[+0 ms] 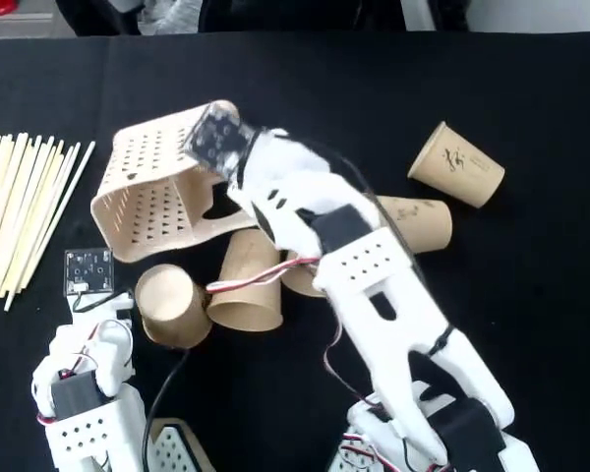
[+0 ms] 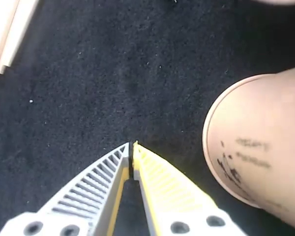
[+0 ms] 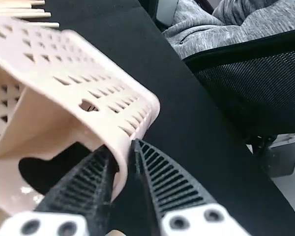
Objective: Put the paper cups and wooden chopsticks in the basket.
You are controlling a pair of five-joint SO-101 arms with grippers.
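A perforated beige basket [image 1: 152, 197] is tipped on its side on the black table [image 1: 531, 295]. My right gripper [image 3: 122, 153] is shut on the basket [image 3: 64, 88], one finger inside its rim and one outside. Several paper cups lie on their sides: three [image 1: 172, 305] [image 1: 248, 280] in front of the basket, and two [image 1: 457, 164] [image 1: 418, 221] to the right. Wooden chopsticks [image 1: 25, 211] lie in a pile at the far left. My left gripper [image 2: 132, 147] is shut and holds nothing, just above the cloth beside a cup [image 2: 258, 152].
The right arm [image 1: 374, 285] stretches over the middle cups and hides part of one. The left arm [image 1: 79, 383] sits at the front left corner. An office chair [image 3: 255, 83] stands beyond the table's far edge.
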